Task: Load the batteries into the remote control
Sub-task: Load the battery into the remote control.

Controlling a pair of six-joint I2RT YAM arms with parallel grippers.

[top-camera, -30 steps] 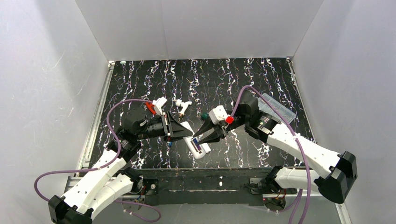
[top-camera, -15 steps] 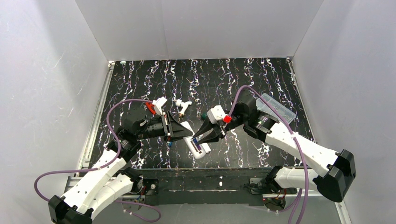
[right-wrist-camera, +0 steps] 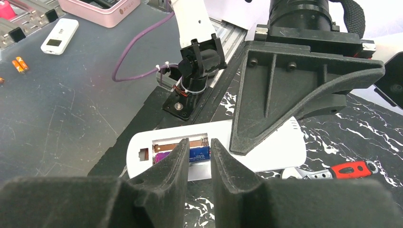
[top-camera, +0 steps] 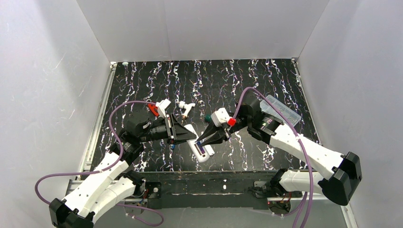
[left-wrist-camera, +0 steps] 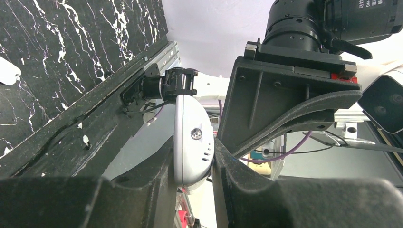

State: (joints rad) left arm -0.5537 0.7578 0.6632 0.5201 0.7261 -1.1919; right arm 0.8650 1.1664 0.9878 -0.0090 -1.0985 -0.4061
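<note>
The slim white plastic remote control (right-wrist-camera: 280, 152), pinched in the left gripper (left-wrist-camera: 192, 159), lies lengthwise across beneath the right gripper (right-wrist-camera: 196, 156), whose narrowly parted, empty fingers (right-wrist-camera: 178, 164) straddle a shiny blue battery (right-wrist-camera: 199, 154) in the recess.

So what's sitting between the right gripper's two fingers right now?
A battery, its blue wrap showing in the gap, seated in the open recess of the remote control. The right wrist view shows it.

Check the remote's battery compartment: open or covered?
Open. The remote control shows an uncovered recess, with a blue and purple battery lying inside.
</note>
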